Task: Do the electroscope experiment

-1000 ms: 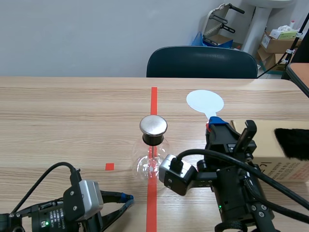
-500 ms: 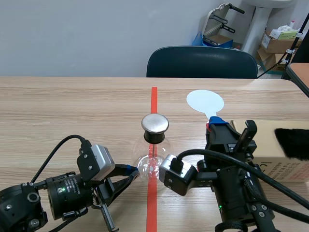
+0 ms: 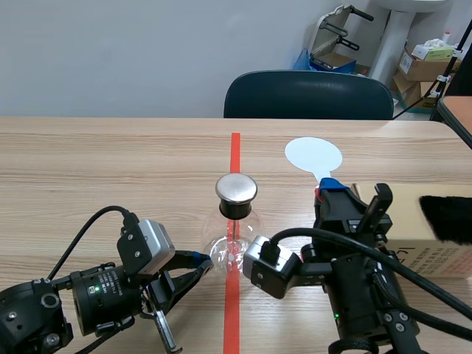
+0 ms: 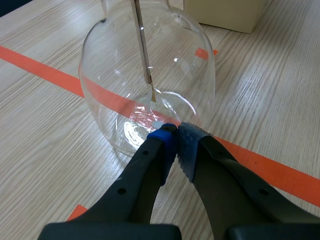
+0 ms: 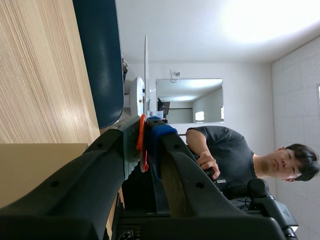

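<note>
While the glass electroscope (image 3: 232,243) stands upright on the red tape line (image 3: 235,151), its metal cap (image 3: 235,190) lies off to the left of the white disc wand (image 3: 313,155). The right gripper (image 3: 325,189) pinches the wand level by its red handle (image 5: 142,145). The left gripper (image 4: 175,134), nearer the flask, is clenched on nothing, its tips seemingly against the glass low down.

The neck of the clear glass flask (image 4: 182,60) is cut off (left wrist view); the tan cardboard box (image 3: 405,221) runs off the scene view; the stem of the white round paddle (image 3: 313,155) hides between the fingers of the right gripper (image 5: 145,132).
</note>
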